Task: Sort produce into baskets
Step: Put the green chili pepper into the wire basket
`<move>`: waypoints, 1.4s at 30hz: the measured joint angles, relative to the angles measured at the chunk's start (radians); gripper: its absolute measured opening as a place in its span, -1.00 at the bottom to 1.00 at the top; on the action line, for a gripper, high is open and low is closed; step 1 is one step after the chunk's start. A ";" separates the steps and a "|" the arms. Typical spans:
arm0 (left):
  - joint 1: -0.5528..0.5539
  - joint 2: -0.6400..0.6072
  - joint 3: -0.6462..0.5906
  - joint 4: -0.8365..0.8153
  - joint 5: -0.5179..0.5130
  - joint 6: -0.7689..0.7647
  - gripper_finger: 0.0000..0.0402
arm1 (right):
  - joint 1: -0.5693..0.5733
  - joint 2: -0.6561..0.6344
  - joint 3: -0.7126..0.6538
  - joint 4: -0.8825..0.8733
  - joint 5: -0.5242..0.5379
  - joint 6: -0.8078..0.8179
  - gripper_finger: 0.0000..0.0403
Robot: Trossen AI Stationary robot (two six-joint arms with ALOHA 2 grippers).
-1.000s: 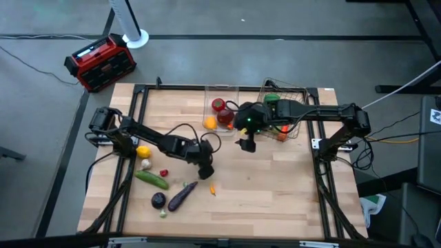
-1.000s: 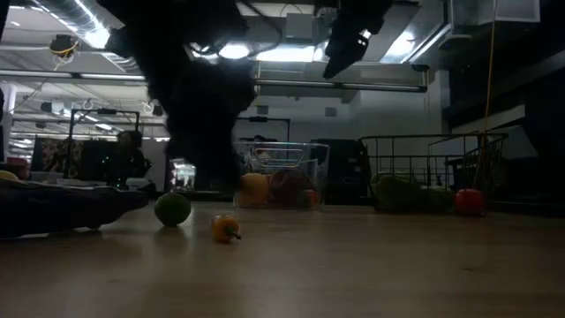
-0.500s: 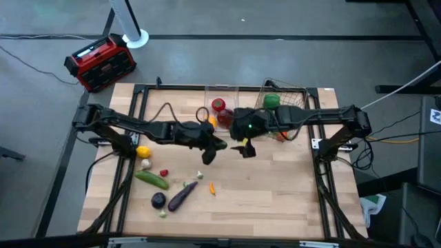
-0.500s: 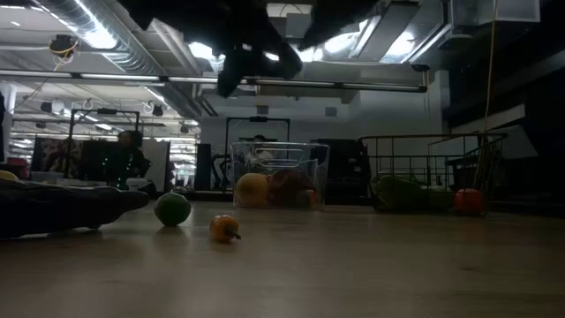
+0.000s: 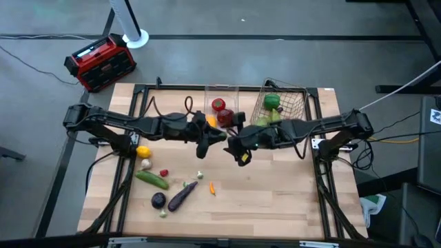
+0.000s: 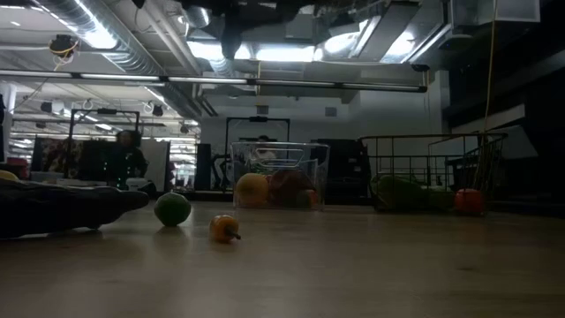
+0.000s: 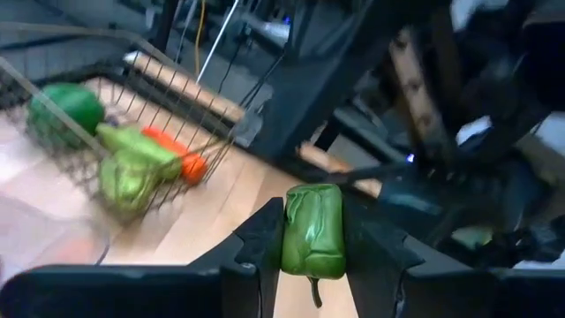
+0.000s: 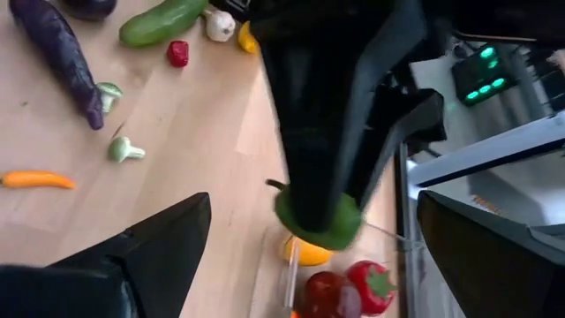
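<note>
My left gripper (image 7: pixel 312 256) is shut on a small green pepper (image 7: pixel 312 231), high above the table's middle (image 5: pixel 215 140), just in front of the clear bin (image 5: pixel 220 114). The bin holds a red tomato, a dark red apple and an orange (image 8: pixel 303 252). The wire basket (image 5: pixel 284 107) at the far right holds green vegetables and a carrot (image 7: pixel 181 157). My right gripper (image 5: pixel 239 157) hovers open close beside the left one, with nothing between its fingers. More produce lies at the near left: cucumber (image 5: pixel 151 180), eggplant (image 5: pixel 180 196), lemon (image 5: pixel 142 151). My left gripper pinches the green pepper by its two flat sides (image 7: pixel 291 234) between its two fingers. The fingers lie about level and point toward the table's right side and the wire basket. The pepper is lifted clear of the table, and its stem (image 7: pixel 313 287) points down.
A garlic bulb (image 5: pixel 145 164), a red chili (image 5: pixel 164 173), a round eggplant (image 5: pixel 158 200) and an orange chili (image 5: pixel 212 187) lie loose at the near left. A red-black box (image 5: pixel 100 62) stands on the floor beyond the far left corner. The two arms' ends are close together.
My left gripper has risen from the table's near middle with the green pepper. It has moved toward the far edge and tipped from pointing down to about level. My right gripper has swung from the basket toward the table's middle and near edge, rolling as it went, and stays open.
</note>
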 joint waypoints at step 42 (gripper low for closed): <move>-0.001 -0.003 0.000 0.049 0.006 -0.004 -0.47 | 0.026 0.000 0.000 0.052 0.076 -0.054 -0.16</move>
